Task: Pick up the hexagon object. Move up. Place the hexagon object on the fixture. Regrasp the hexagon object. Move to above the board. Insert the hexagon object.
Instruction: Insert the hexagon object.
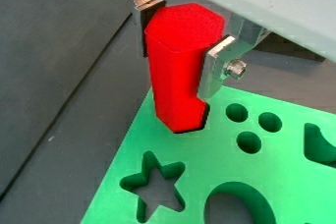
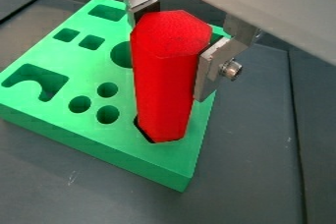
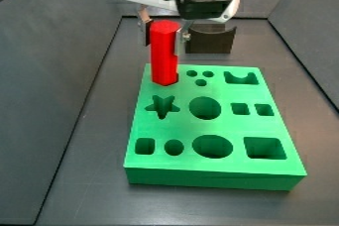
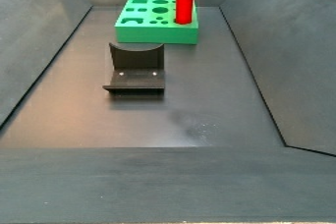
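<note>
Both fingers (image 2: 214, 69) of the hand (image 2: 175, 36) clamp the hexagon object (image 2: 164, 76) above the board (image 2: 79, 66).

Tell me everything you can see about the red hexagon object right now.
The hexagon object is a bright red, smooth, matte-looking six-sided prism, plain all over. It stands upright at a corner of the green board, its lower end at the mouth of the hexagonal hole there while most of its length rises above. The gripper grips it near the top, one silver finger flat against each opposite side. Nothing else touches it.
</note>
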Robot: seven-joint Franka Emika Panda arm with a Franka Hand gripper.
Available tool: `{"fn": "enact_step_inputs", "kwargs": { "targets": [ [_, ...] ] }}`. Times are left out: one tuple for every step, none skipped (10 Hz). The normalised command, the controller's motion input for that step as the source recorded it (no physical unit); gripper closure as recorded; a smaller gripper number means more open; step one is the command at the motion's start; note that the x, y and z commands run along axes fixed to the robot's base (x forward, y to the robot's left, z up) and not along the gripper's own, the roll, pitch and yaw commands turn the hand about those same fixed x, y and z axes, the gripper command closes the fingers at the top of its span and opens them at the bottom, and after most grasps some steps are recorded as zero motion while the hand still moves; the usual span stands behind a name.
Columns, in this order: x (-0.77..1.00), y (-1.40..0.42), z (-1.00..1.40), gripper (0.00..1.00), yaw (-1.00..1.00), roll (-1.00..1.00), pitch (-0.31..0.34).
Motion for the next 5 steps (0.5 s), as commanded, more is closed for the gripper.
{"fn": "enact_step_inputs", "kwargs": {
  "targets": [
    [-0.08,0.00,0.00,1.00,-0.17,0.00,-0.011],
    [0.00,0.00,-0.03,1.00,0.00,0.00,0.000],
    [0.00,0.00,-0.26,1.00,0.00,0.04,-0.010],
    [0.00,-0.04,-0.37,1.00,0.00,0.05,-0.036],
    [0.00,0.00,-0.27,1.00,0.00,0.00,-0.050]
  ]
}}
